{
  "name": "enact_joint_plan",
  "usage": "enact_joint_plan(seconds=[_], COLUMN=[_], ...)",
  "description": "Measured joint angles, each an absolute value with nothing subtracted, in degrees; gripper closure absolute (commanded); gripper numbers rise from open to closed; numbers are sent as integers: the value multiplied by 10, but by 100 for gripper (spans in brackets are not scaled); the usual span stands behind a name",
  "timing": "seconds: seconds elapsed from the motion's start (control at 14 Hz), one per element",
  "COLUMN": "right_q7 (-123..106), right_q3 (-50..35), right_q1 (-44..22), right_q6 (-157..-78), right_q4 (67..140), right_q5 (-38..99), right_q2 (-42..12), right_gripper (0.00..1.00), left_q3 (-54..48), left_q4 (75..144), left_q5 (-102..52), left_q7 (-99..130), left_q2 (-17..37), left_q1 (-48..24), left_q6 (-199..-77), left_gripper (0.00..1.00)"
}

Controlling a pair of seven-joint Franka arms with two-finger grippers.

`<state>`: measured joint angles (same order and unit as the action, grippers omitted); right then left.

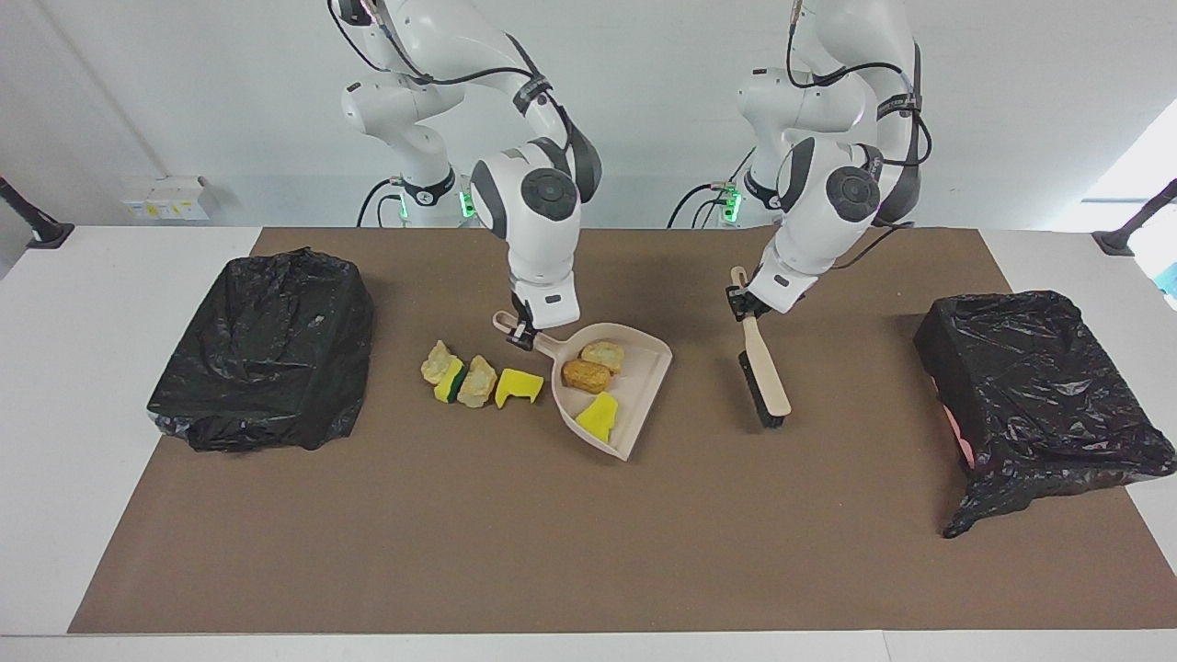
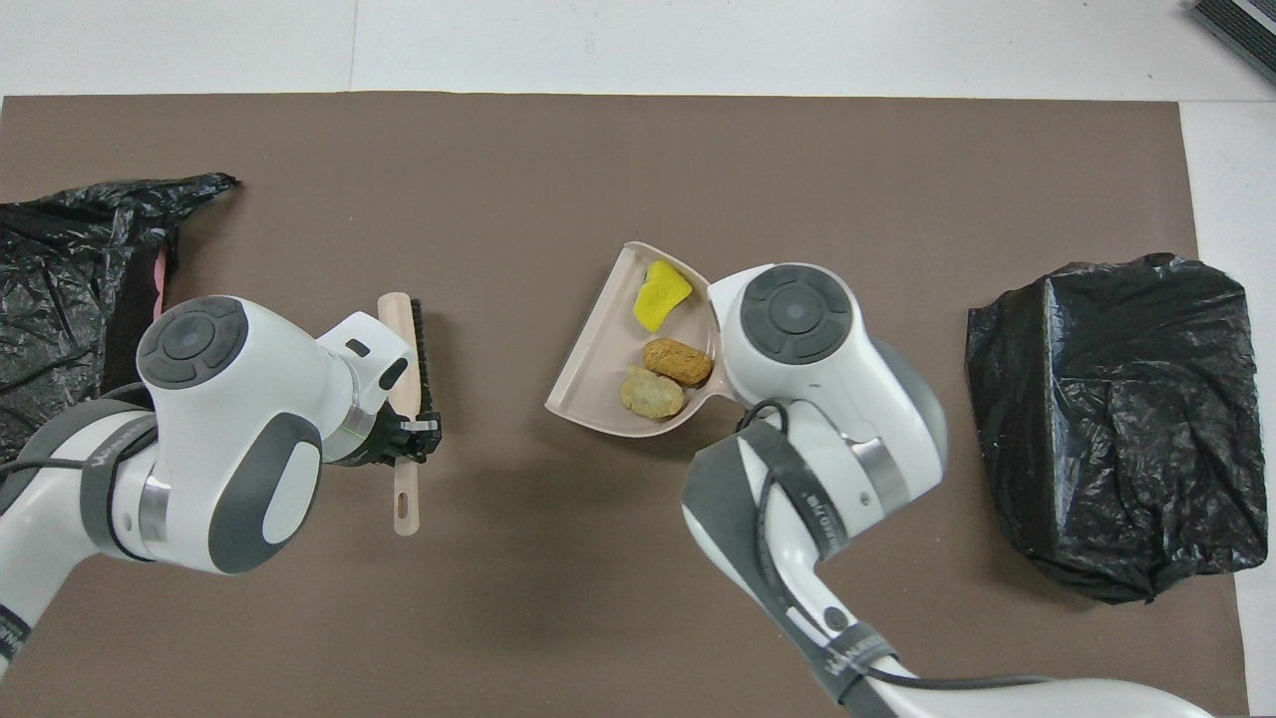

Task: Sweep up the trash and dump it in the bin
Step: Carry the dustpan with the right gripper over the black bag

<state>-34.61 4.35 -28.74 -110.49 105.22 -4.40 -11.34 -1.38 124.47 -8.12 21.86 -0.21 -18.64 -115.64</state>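
Note:
A beige dustpan is held up over mid-mat and holds a cream chunk, a golden-brown chunk and a yellow chunk. My right gripper is shut on its handle. Beside the pan, toward the right arm's end, lie a cream chunk, a yellow chunk with a green side, another cream chunk and a yellow chunk. My left gripper is shut on the handle of the black-bristled brush, toward the left arm's end. In the overhead view the pan, the brush and the left gripper show; the right arm hides the loose chunks.
A bin lined with a black bag stands at the right arm's end of the brown mat and also shows in the overhead view. A second black-bagged bin stands at the left arm's end.

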Motion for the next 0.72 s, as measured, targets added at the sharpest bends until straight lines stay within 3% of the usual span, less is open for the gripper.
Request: enact_joint_plan(seconds=[0.29, 0.72], right_q7=[-426, -661], right_q3=[46, 55], right_q1=[-186, 6], right_q6=[-1033, -926], right_q4=[1049, 1050], right_q5=[-44, -44], right_q2=[-24, 71], right_gripper=[100, 100], left_q3=[-23, -31], left_q4=[1257, 1298], left_q5=[-77, -77], left_q7=[253, 402], left_q2=[-11, -42], left_q1=[-216, -363], left_q6=[-1150, -1153], left_gripper=[100, 100])
